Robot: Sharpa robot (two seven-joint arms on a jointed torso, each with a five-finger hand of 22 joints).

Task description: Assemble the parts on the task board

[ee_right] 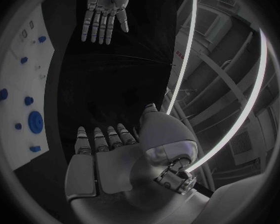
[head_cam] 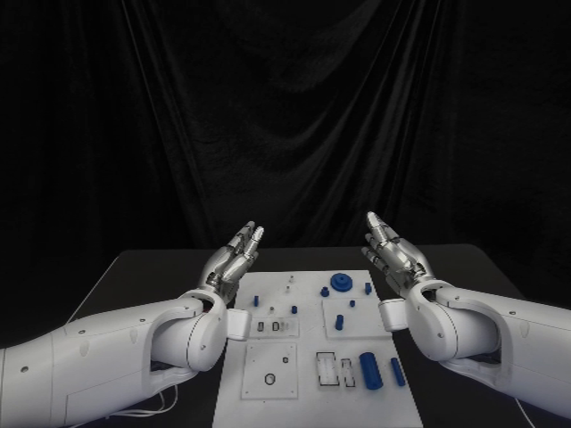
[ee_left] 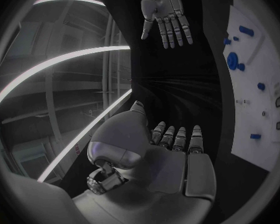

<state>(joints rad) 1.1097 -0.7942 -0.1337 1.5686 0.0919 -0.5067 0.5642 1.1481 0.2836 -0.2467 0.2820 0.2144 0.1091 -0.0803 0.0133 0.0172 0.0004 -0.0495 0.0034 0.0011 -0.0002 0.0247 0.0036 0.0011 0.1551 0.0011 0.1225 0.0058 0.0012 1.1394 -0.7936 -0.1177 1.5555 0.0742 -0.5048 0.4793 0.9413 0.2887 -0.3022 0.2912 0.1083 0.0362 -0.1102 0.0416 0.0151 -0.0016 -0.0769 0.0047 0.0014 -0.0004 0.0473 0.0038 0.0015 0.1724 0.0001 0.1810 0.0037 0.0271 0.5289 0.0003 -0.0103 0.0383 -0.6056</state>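
The task board [head_cam: 314,357] lies between our raised hands: left hand [head_cam: 233,258] at its 11 o'clock, right hand [head_cam: 395,250] at 1, both empty, fingers extended. No writing is readable.

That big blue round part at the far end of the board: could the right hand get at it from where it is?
Probably yes: the right hand hovers open well above the round part, nothing between them.
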